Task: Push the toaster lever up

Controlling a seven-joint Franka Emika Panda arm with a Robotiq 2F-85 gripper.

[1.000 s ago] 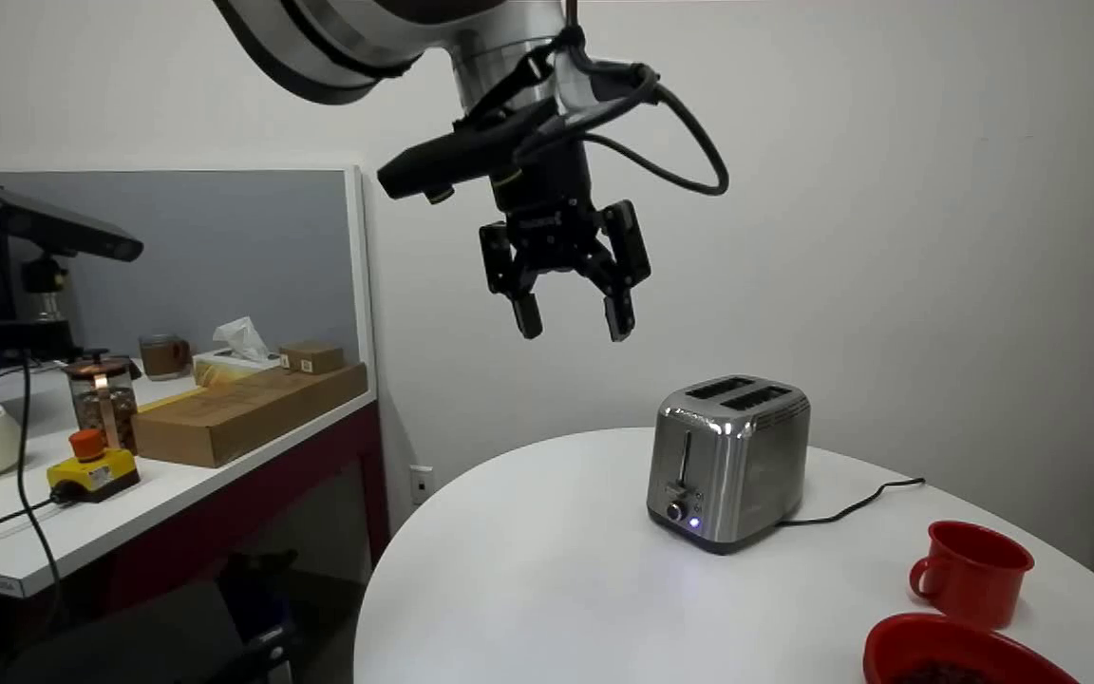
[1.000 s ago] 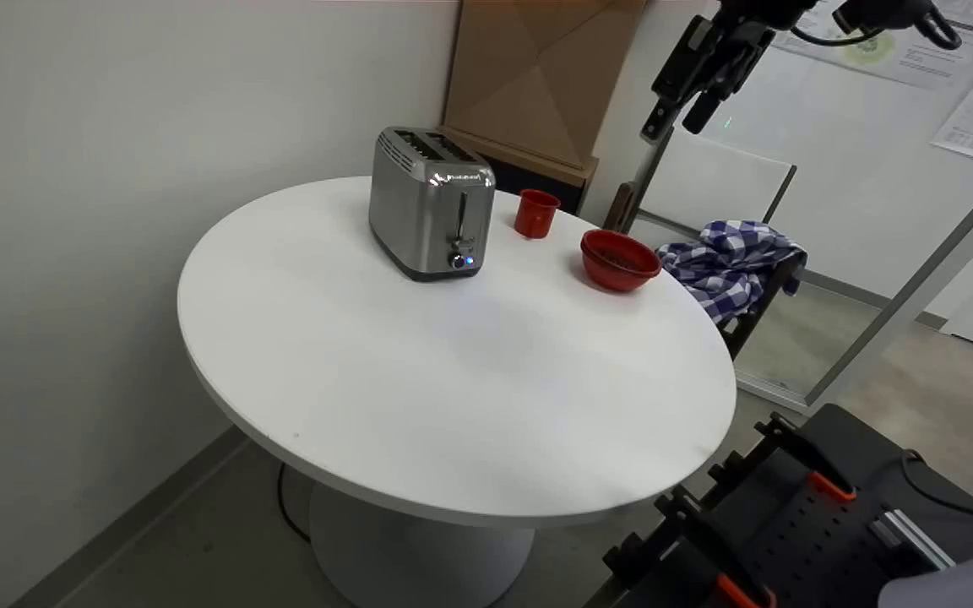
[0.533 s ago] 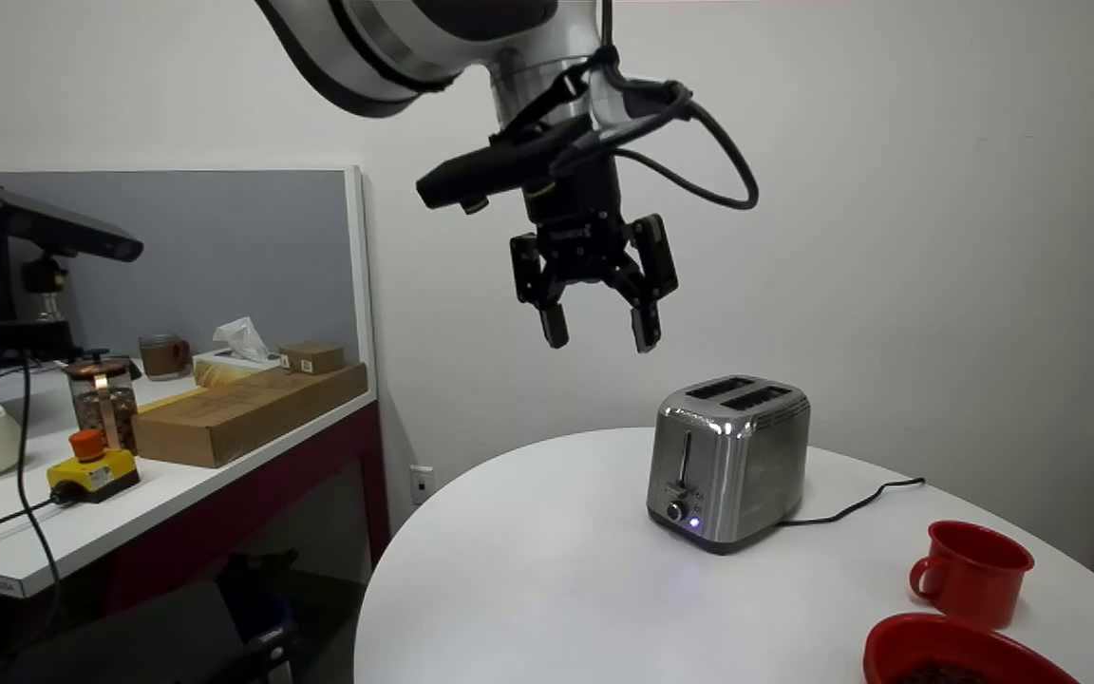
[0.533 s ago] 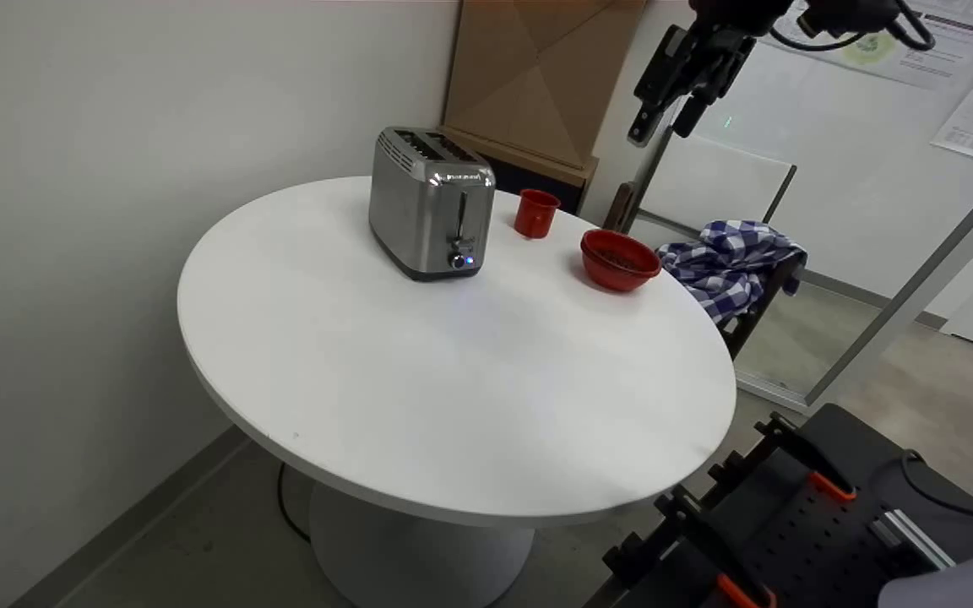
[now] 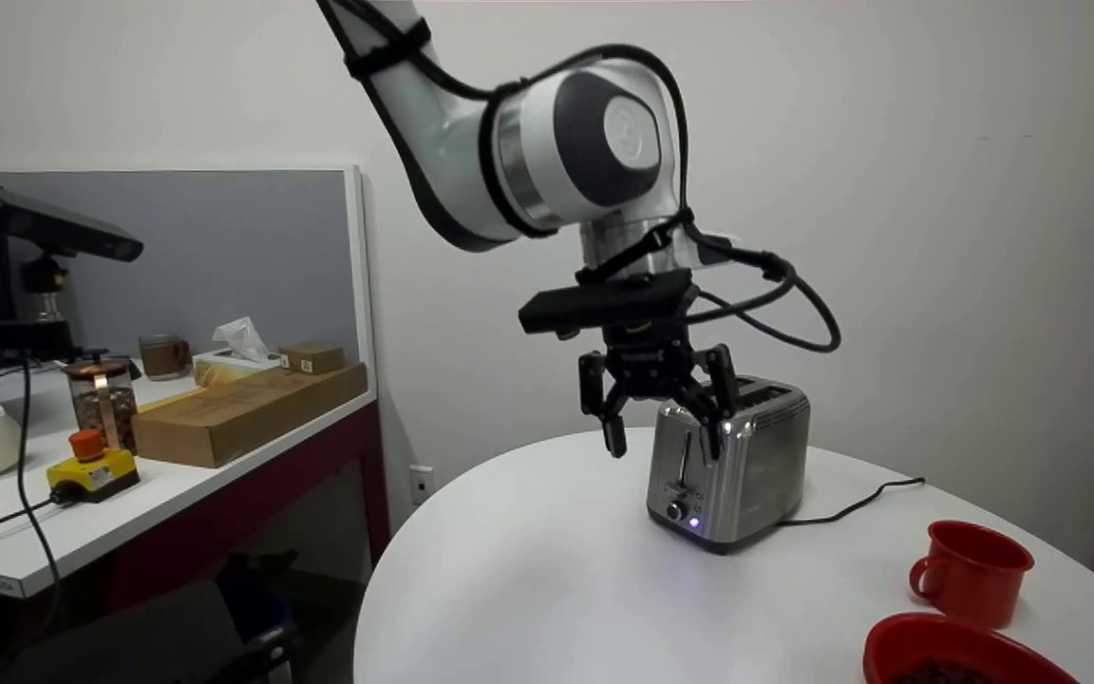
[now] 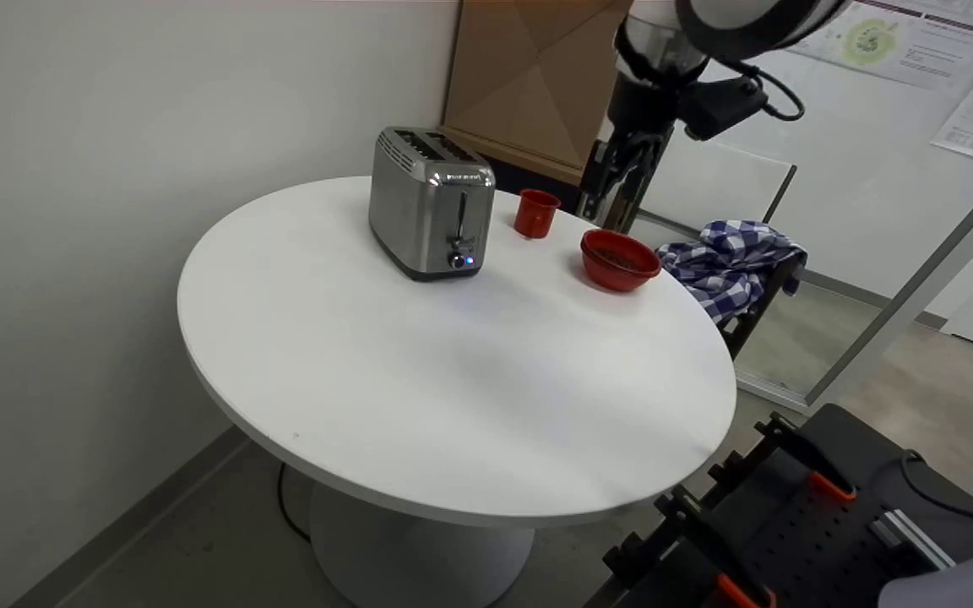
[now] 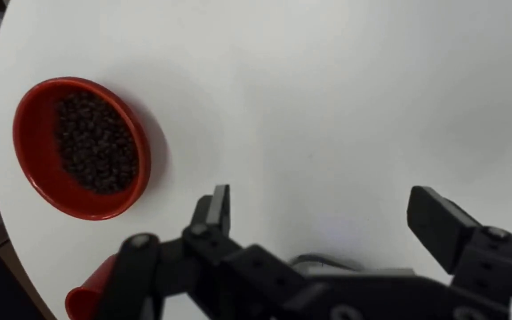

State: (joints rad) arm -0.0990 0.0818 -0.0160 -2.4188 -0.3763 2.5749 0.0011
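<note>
The silver toaster stands upright on the round white table, and shows in another exterior view too. Its lever sits low in the vertical slot, just above the knob and a lit blue light; the lever also shows in an exterior view. My gripper is open and empty, pointing down above the table. It overlaps the toaster's front in that view, but stands clearly apart from it in an exterior view. In the wrist view the gripper has wide-apart fingers; its body hides most of the toaster.
A red mug and a red bowl of dark beans stand near the toaster. The bowl is left of my fingers in the wrist view. A black cord runs behind the toaster. A wall is behind the table.
My gripper has moved down and closer to the toaster, from high above the table to about the toaster's height in view. It stays open. The toaster and its lever have not moved.
</note>
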